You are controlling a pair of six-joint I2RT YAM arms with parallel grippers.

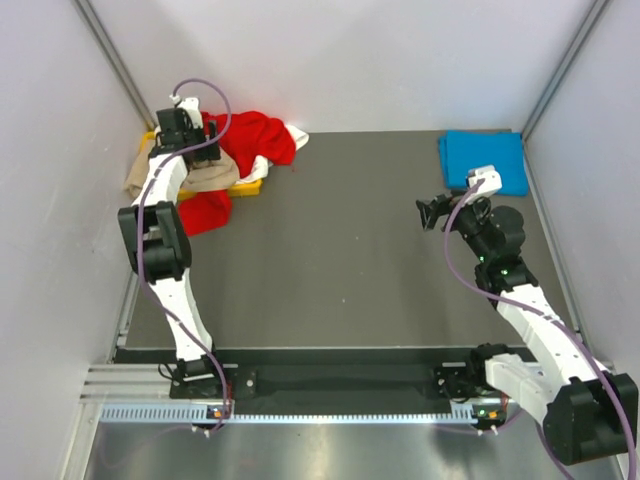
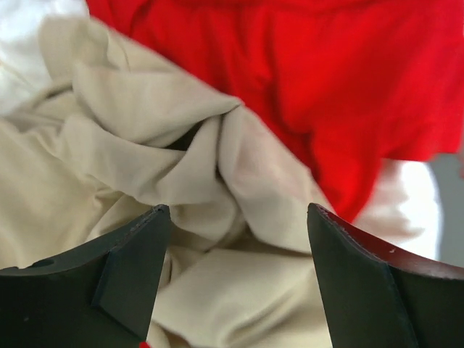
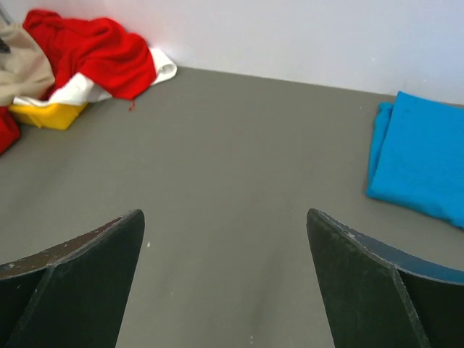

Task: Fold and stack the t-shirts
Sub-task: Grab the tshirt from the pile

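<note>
A beige t-shirt (image 2: 145, 145) lies crumpled in the pile at the table's far left, also in the top view (image 1: 205, 178). A large red t-shirt (image 1: 255, 138) lies over and beside it, filling the top of the left wrist view (image 2: 304, 65). A white t-shirt (image 1: 297, 138) peeks out under the red one. A bright blue t-shirt (image 1: 484, 160) lies folded at the far right, also in the right wrist view (image 3: 424, 159). My left gripper (image 2: 235, 217) is open just above the beige cloth. My right gripper (image 1: 432, 213) is open and empty over bare table, left of the blue shirt.
A yellow plastic tray (image 1: 245, 187) sits under the pile of shirts at the far left, also in the right wrist view (image 3: 47, 114). The dark grey table (image 1: 340, 250) is bounded by white walls on the left, back and right.
</note>
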